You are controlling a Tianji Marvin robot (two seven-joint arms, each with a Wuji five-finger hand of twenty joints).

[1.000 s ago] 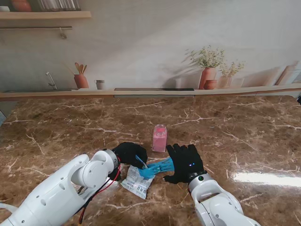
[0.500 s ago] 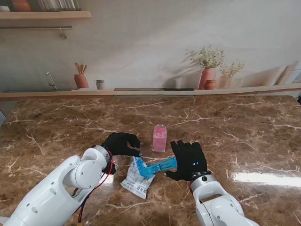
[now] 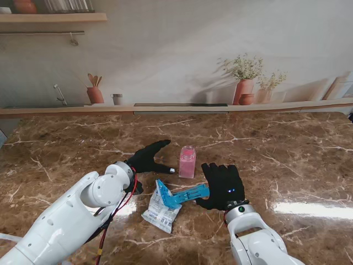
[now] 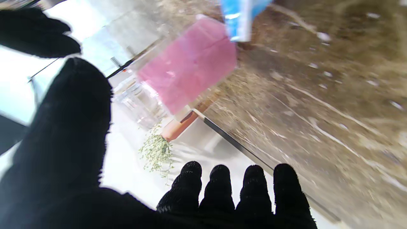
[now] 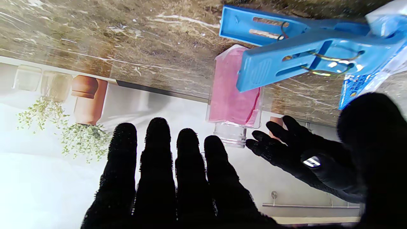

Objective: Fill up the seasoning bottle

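The seasoning bottle (image 3: 187, 162) stands upright mid-table, pink inside w/ a clear neck and no cap visible, between the two hands and a bit farther from me than either. Just beside it on my left, the left hand (image 3: 148, 159) is spread wide, empty, thumb and fingers apart, not touching the glass; one fingertip (image 3: 171, 171) sits close to the bottle's base. Nearer to me lies the refill pouch (image 3: 160, 210), white and blue, pinched at its top by a blue clip (image 3: 187, 194). The right hand (image 3: 222, 186) hovers w/ fingers held out over the clip's handle end — it neither grips the clip nor touches it; fingers look extended, not curled.

Step in hand looks like steadying the bottle. To do it well: wrap thumb and fingers round the body, low, not the neck, so the mouth stays free for pouring. Close gently — a narrow bottle like this probably tips easily if nudged from one side.
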